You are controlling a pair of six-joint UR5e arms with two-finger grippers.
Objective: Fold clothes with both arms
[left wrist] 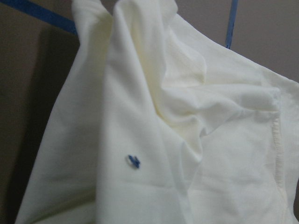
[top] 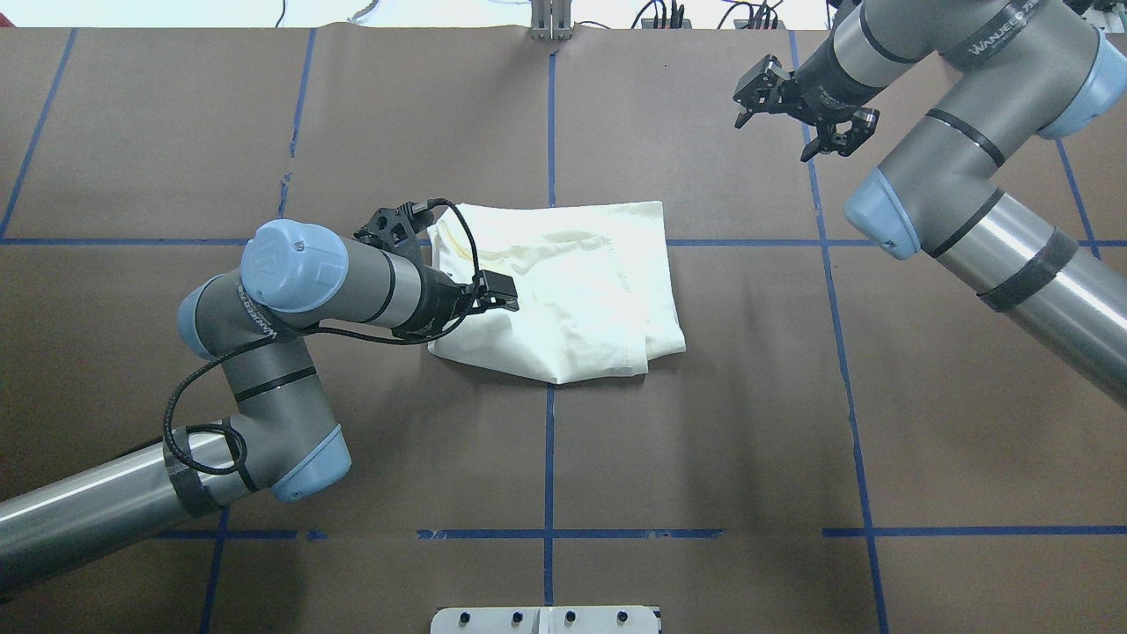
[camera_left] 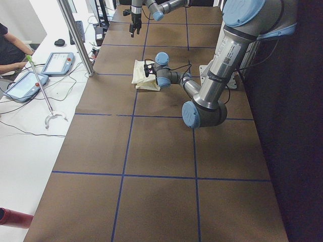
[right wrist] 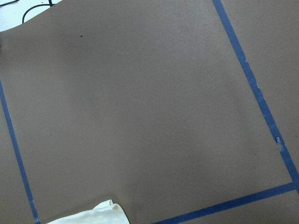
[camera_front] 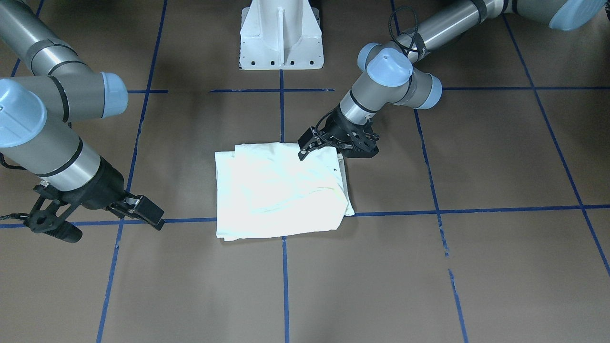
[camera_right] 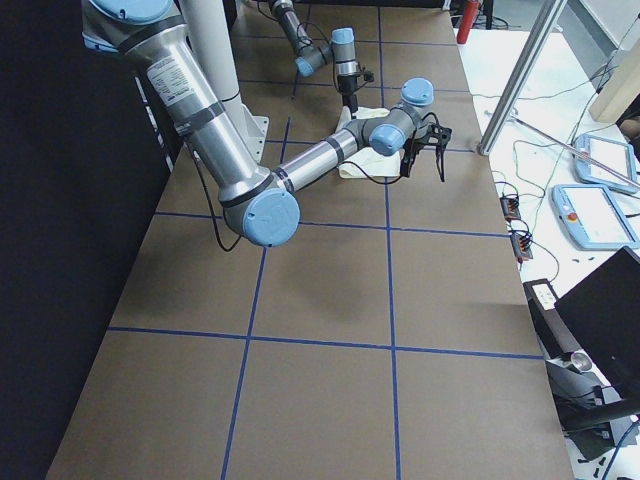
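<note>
Cream-white shirt lies folded on the brown table, with one gripper over it and one apart.
Left gripper hangs low over the shirt's left edge, fingertips close to the cloth; jaw state cannot be determined. The shirt spreads beneath and to the right of it as a rumpled rectangle, plain pale side up. Right gripper hangs farther off, well apart from the cloth, jaws spread and empty.

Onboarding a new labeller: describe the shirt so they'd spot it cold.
Start from the brown table with its blue tape grid and look near the middle, in front of the white pedestal. The shirt lies there folded into a rough rectangle, the left gripper over one edge. It is the only cloth there, cream and wrinkled.
</note>
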